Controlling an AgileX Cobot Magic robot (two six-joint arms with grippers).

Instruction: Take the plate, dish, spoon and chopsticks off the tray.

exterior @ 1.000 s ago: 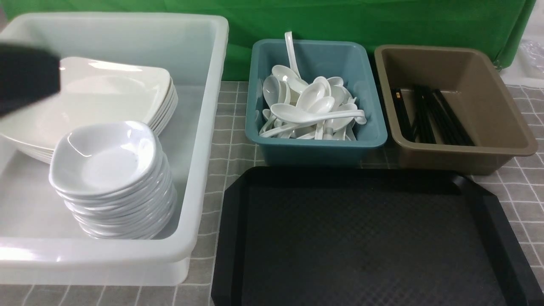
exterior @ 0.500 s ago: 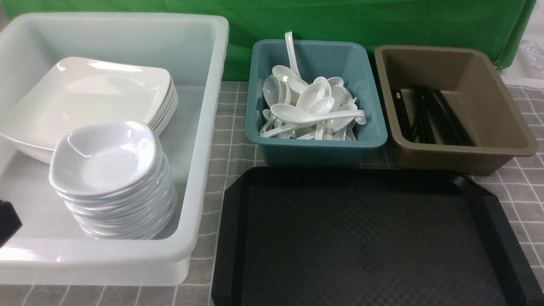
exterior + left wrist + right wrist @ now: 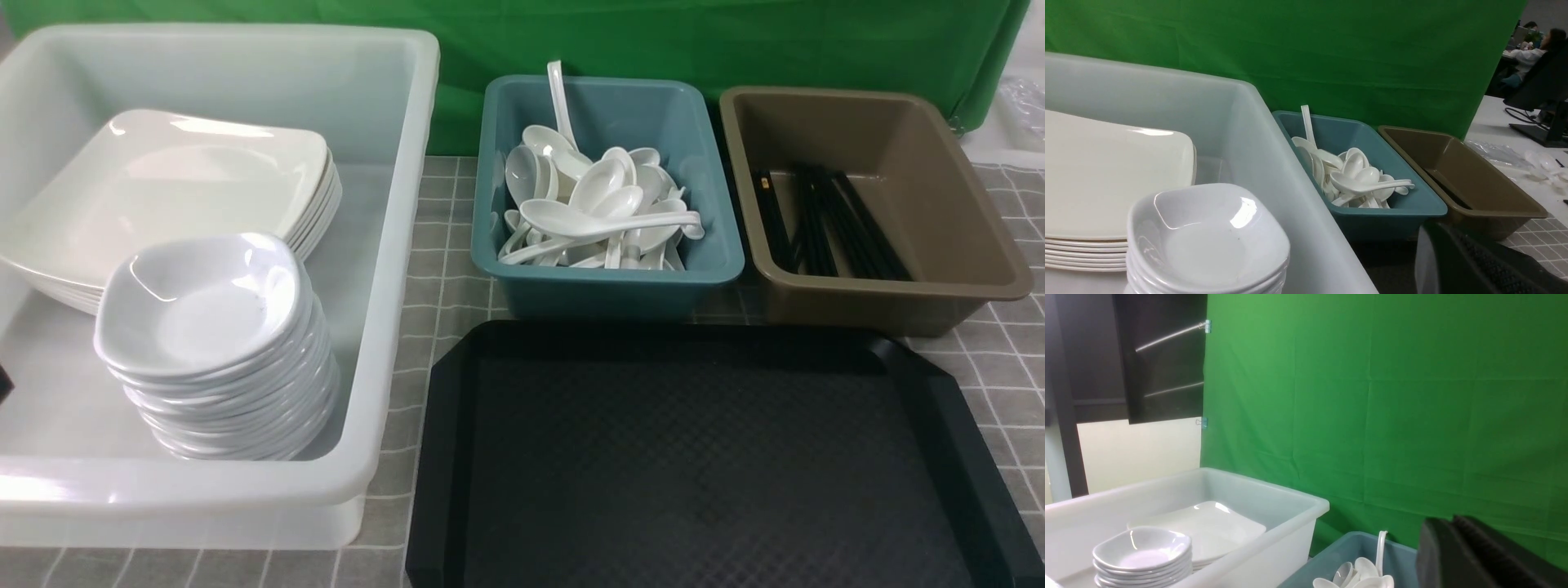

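Note:
The black tray (image 3: 454,425) lies bare at the front, with nothing on it. The white square plate (image 3: 180,180) tops a stack inside the white tub (image 3: 397,245). A pile of small dishes (image 3: 204,302) stands in front of that stack. White spoons (image 3: 604,204) fill the teal tub (image 3: 722,204). Black chopsticks (image 3: 824,233) lie in the brown tub (image 3: 963,212). My left gripper (image 3: 1435,228) is shut and empty, held well above the table near the white tub; only a dark sliver of it (image 3: 2,382) shows in the front view. My right gripper (image 3: 1449,522) is held up short of the teal tub, fingers together, holding nothing.
A green cloth (image 3: 653,41) backs the table. The three tubs stand in a row behind and left of the tray, on a grey checked tablecloth (image 3: 441,269). Clear plastic bags (image 3: 1515,157) lie on a white desk past the brown tub.
The left arm's dark shape has dropped from over the plates and slid almost off the front view's left edge. The crockery, tubs and tray have not moved.

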